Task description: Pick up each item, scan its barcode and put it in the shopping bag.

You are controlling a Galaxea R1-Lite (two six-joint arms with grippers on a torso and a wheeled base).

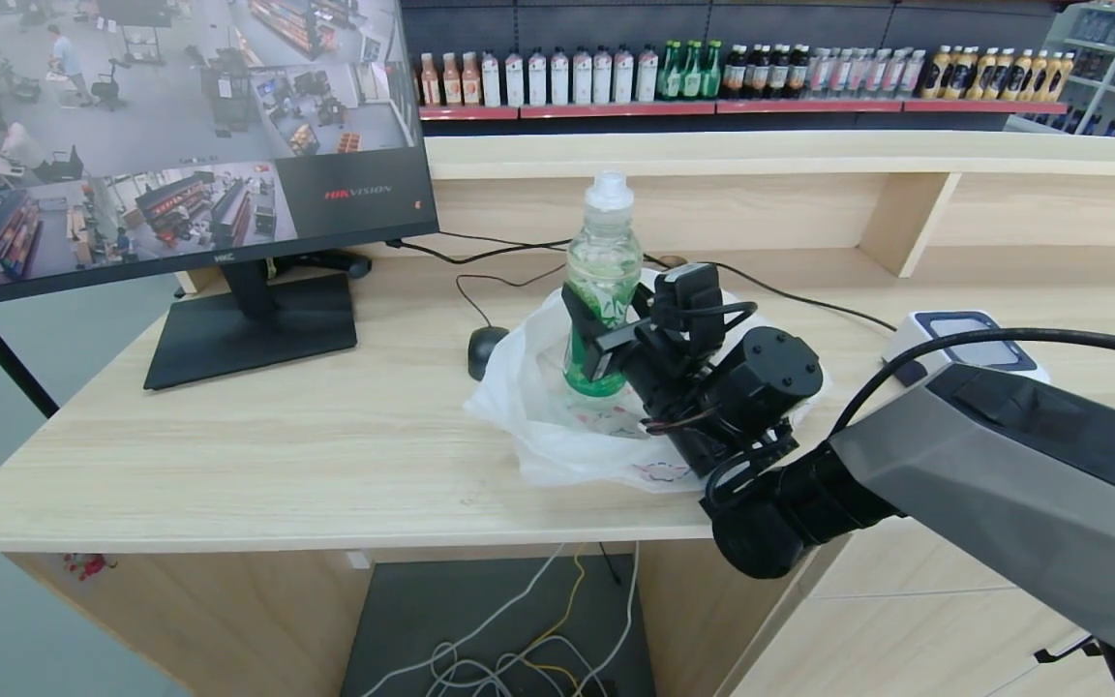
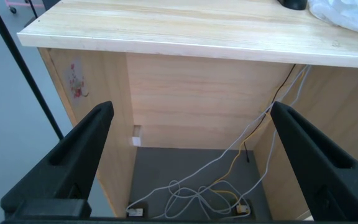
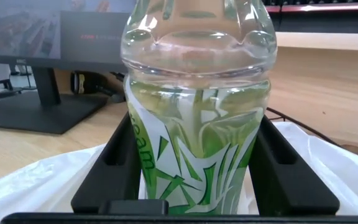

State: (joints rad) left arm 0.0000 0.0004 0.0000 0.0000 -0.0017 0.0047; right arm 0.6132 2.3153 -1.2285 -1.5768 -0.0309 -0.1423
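Observation:
A clear bottle (image 1: 602, 281) with a green-and-white label and a white cap stands upright over the white plastic shopping bag (image 1: 543, 411) on the wooden counter. My right gripper (image 1: 604, 334) is shut on the bottle's labelled lower half; the bottle (image 3: 197, 124) sits between the black fingers (image 3: 120, 162), with the bag (image 3: 36, 180) below it. The barcode scanner (image 1: 964, 341) is a white box with a dark window, to the right of the bag. My left gripper (image 2: 191, 162) hangs open in front of the counter edge, facing the cabinet and cables, holding nothing.
A monitor (image 1: 170, 136) on a black stand (image 1: 253, 329) occupies the counter's left. A black mouse (image 1: 486, 350) and its cable lie just left of the bag. A raised wooden ledge (image 1: 790, 155) runs along the back, with drink shelves behind. Loose cables (image 2: 210, 186) hang under the counter.

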